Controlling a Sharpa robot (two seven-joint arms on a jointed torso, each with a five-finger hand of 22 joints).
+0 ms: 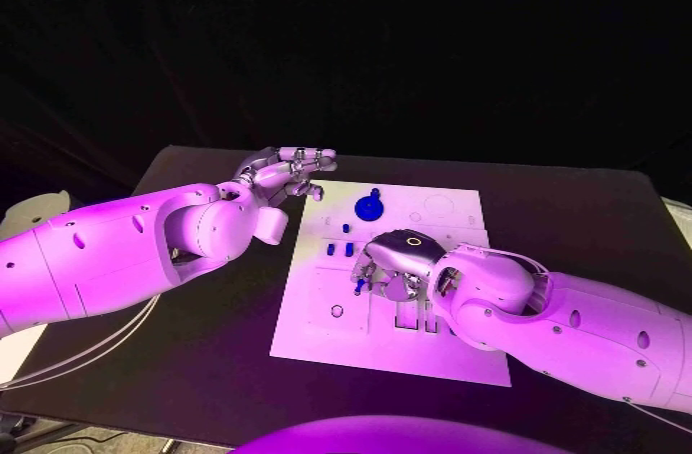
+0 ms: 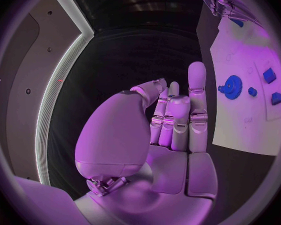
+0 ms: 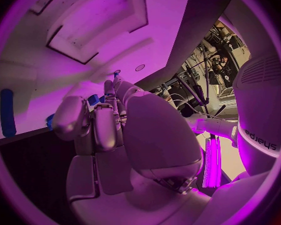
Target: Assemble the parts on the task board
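The white task board [image 1: 433,344] lies mid-frame on the black bench [image 1: 577,224]. The left robot hand [image 1: 289,171] hangs past the board's upper-left corner, fingers loosely curled, holding nothing. The right robot hand [image 1: 387,269] is curled over the board's centre; it pinches a small blue part. A blue gear [image 1: 369,209] sits near the board's top, small blue parts [image 1: 339,248] just below it.

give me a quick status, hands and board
Left hand empty, fingers apart, off the task board's far corner. Right hand down over small blue parts mid-board, holding one. Blue gear clear.
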